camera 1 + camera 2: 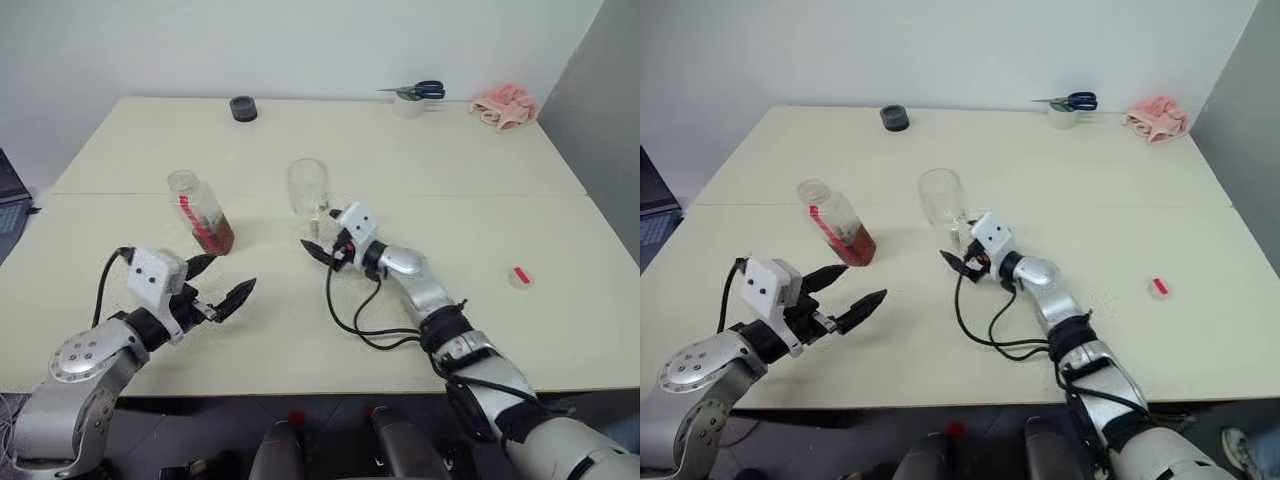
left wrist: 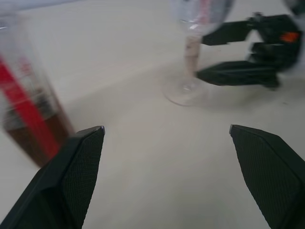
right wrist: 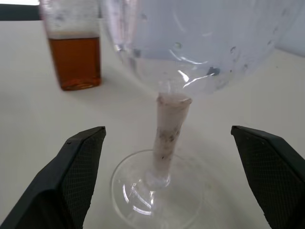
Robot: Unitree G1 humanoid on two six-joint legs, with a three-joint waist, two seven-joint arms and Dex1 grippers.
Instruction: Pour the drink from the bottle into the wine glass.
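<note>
The glass (image 1: 309,190) stands right in front of the right gripper (image 1: 322,250), and its thin stem sits just ahead of the gap between the two black fingers. Those fingers are wide apart and hold nothing. The glass looks empty. If this gripper bumps the stem or the round foot, the glass could tip over, because it is tall and thin at the bottom.

The left gripper (image 1: 222,282) is also spread wide and holds nothing. The bottle (image 1: 201,212) stands just ahead of it, a bit to its left, with the drink (image 1: 214,235) low inside. The bottle has no cap on, so a hard push could knock it down and spill the drink on the table (image 1: 420,160). A loose grip could let the smooth sides slip too.

Nothing stands between the left gripper and the bottle. The bottle is near the glass, to the left of the right gripper.

Other things are well apart from both grippers. A small pink thing (image 1: 519,277) lies off to the right. At the far edge sit a dark round thing (image 1: 243,108), scissors (image 1: 418,92) and a pink cloth (image 1: 506,106).
</note>
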